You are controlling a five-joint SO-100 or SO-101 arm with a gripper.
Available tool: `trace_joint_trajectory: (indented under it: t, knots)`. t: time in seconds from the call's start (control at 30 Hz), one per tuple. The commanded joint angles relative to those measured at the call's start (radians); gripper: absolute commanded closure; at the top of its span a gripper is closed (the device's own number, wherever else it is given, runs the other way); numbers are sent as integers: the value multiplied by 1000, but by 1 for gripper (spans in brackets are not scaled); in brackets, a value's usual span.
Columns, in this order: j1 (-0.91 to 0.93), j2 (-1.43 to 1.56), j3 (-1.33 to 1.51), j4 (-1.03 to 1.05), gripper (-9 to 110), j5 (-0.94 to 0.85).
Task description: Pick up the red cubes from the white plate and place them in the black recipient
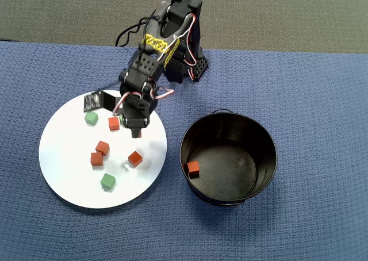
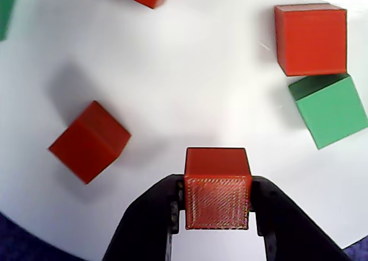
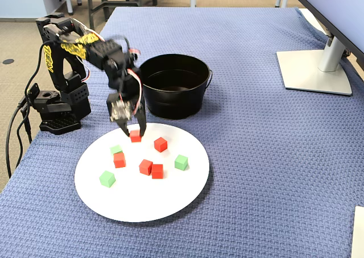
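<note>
My gripper [image 2: 217, 183] is shut on one red cube [image 2: 217, 200], which is clamped between both black fingers low over the white plate [image 2: 172, 88]. In the fixed view the gripper [image 3: 135, 134] holds that cube [image 3: 135, 136] at the plate's [image 3: 170, 201] far edge. In the overhead view the gripper [image 1: 136, 133] hides it. Several more red cubes [image 3: 151, 168] lie on the plate, one [image 2: 90, 140] just left of the fingers. The black recipient [image 1: 264, 157] stands right of the plate [image 1: 63, 163] with one red cube [image 1: 193, 168] inside.
Green cubes [image 3: 181, 162] [image 3: 106, 179] [image 2: 329, 108] lie among the red ones on the plate. The arm's base [image 3: 57, 113] stands at the blue cloth's edge. A monitor foot [image 3: 315, 70] stands at the far right in the fixed view.
</note>
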Motion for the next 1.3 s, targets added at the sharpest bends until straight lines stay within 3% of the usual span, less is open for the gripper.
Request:
trace_joint_trajectory:
  t: [0.0,0.27,0.63,0.67,0.73,0.77,0.9,1.1,1.27]
  knots:
    - [-9,129,-169,129,102,78]
    - [-132,196,-554,342,102,215]
    - [-637,-14,-724,327,102,443]
    - [-687,-37,-729,339,99,442]
    - [-776,-74,-726,368,73,414]
    - [-796,-83,-723,370,65,414]
    - [-724,-83,-758,388,59,414]
    - [-405,-46,-847,511,67,296]
    - [-144,-67,-767,428,71,170]
